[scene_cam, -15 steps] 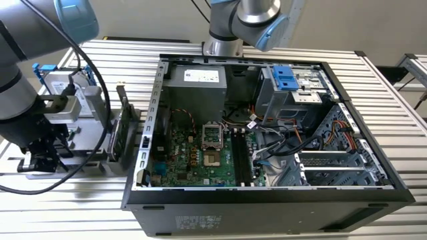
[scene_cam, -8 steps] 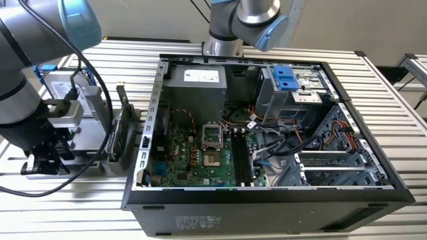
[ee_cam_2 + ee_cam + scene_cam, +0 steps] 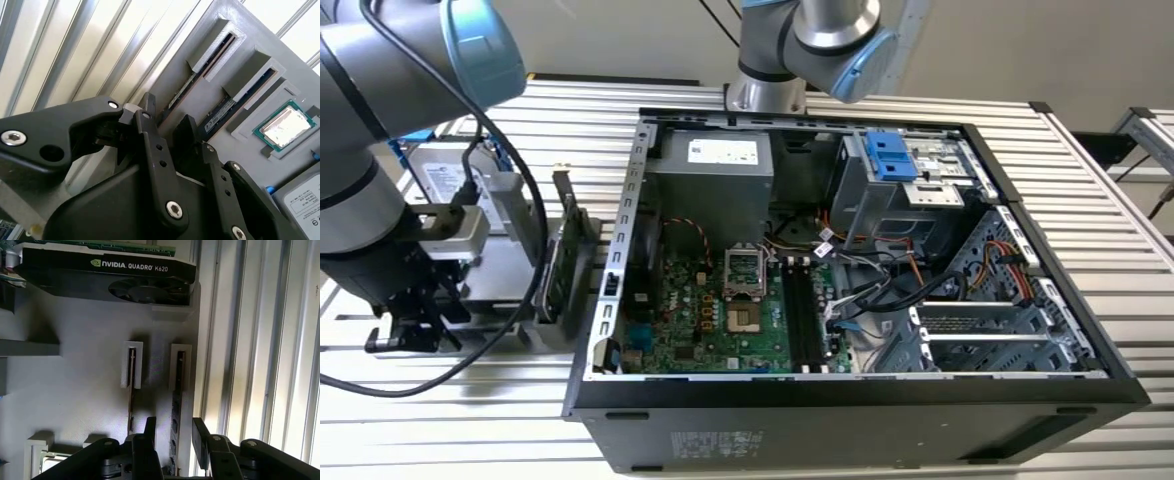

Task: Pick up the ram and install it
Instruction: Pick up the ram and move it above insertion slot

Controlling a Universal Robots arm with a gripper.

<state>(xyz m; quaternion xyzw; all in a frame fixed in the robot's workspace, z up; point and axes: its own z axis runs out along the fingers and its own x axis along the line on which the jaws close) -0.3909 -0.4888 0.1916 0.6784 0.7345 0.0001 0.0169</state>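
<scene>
Slatted table (image 3: 260, 340), grey holder (image 3: 75, 400), ram (image 3: 176, 410) inside

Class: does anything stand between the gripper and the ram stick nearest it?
Nothing visible does. In the first wrist view the open gripper straddles the ram standing in its gray holder, one finger either side; the other stick stands apart beside it, outside the fingers.

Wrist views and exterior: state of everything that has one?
claw: open, straddling the ram, not gripping
ram: standing in its holder slot, not lifted
spare ram: seated in the next holder slot
case: lying on its side, panel off
motherboard slots: empty
CPU: resting in a holder pocket
</scene>
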